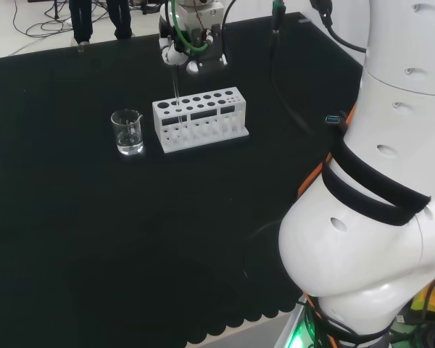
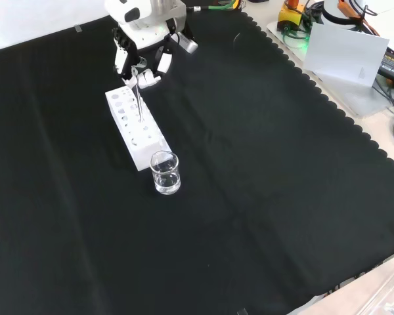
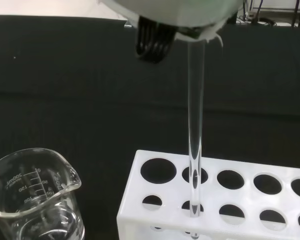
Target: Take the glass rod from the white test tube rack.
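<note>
1. One rod (image 3: 195, 150), clear glass, stands upright with its lower end in a hole near the rack's (image 1: 199, 119) end, directly under the hand (image 2: 143, 62); the hole keeps it vertical, so its top offers itself to a grasp from above.
2. Fingers (image 2: 150, 79) are curled in around the rod's upper end, the front view suggests, and the wrist view shows the rod running straight up into the hand's underside; the hand appears to have it pinched at the top, though the contact itself is hidden.
3. Judged from the rod's tip sitting at the level of the rack's holes, the lift is barely begun or under way: the rod is not yet clear of the rack.
4. Palm faces down, fingers pointing at the rack, the hand poised straight above the rod so that a pull upward should follow the hole's axis and avoid levering the glass sideways.
5. Just beyond the rack's end, below and to one side of the hand, a beaker (image 1: 127, 132) stands apart from the rack, seemingly holding a little clear liquid.
</note>
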